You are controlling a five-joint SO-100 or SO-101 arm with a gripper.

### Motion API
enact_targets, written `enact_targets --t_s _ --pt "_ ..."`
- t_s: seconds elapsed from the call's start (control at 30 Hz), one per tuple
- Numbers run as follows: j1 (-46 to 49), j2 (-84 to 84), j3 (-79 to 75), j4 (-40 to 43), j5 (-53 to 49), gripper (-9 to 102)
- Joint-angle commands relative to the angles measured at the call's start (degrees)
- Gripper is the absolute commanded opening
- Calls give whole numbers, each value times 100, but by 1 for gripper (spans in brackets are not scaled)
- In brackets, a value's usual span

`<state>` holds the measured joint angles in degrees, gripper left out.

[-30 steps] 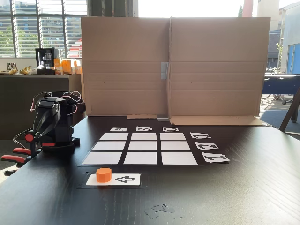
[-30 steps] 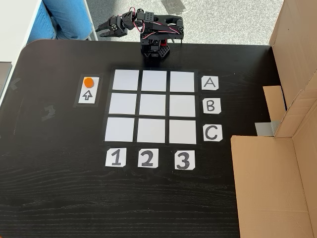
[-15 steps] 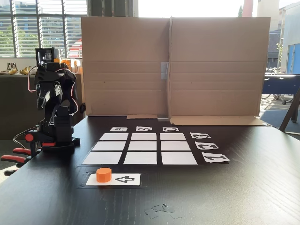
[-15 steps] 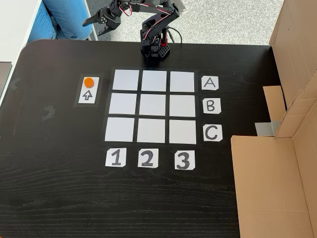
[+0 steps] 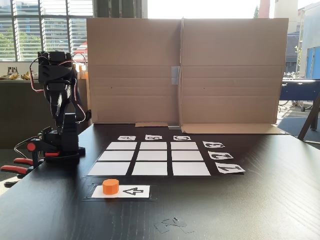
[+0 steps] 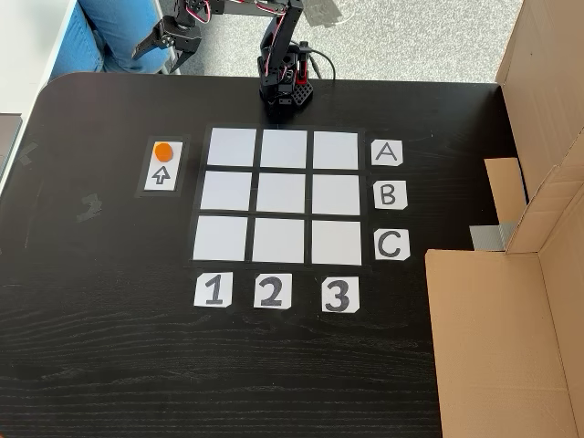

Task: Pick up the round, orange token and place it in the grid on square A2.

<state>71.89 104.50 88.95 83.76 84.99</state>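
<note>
Low front fixed view: black worktop point(image 5: 260, 200) carrying the grid point(image 5: 150, 158) of nine white cells, label cards along its far edge and right side, print reading reversed or upside down from here. Token point(image 5: 111, 186) seated upright on the left end of a white strip point(image 5: 121, 191), black arrow on that strip pointing at it; strip just in front of the grid's near-left corner, apart from it. Arm point(image 5: 59, 107) standing at the worktop's left edge, base beside red-handled clamps point(image 5: 19, 165), upper links raised and folded high above the base. Tool not discernible against the dark arm body; state cannot be told here. Folded cardboard screen point(image 5: 185, 70) upright along the far edge. Windows and furniture in the room behind. Overhead fixed view: grid point(image 6: 281, 195) centred on the worktop point(image 6: 274, 383), letters A, B, C down the right side, numbers 1, 2, 3 along the bottom. A2 point(image 6: 285, 149), middle cell of the top row, bare white. Token point(image 6: 163, 151) on the upper end of the strip point(image 6: 162, 165), left of the grid, level with the top row and separated from it by a dark gap. Arm base point(image 6: 283, 87) at the top edge, just above the top row. Tool point(image 6: 157, 47) reaching up-left past the worktop edge, high and well apart from the token, fingers parted, nothing between them. Blue-clad part of a person point(image 6: 123, 32) at upper left. Cardboard point(image 6: 511, 274) along the right side.
</note>
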Motion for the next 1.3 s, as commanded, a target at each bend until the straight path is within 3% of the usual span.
enact_targets --t_s 0.0,0.63,1.27 --pt "-202 -589 -721 176 79 39" --pt "-1731 -2936 -1872 299 738 40" --pt "-2118 -4474 -2716 193 1160 41"
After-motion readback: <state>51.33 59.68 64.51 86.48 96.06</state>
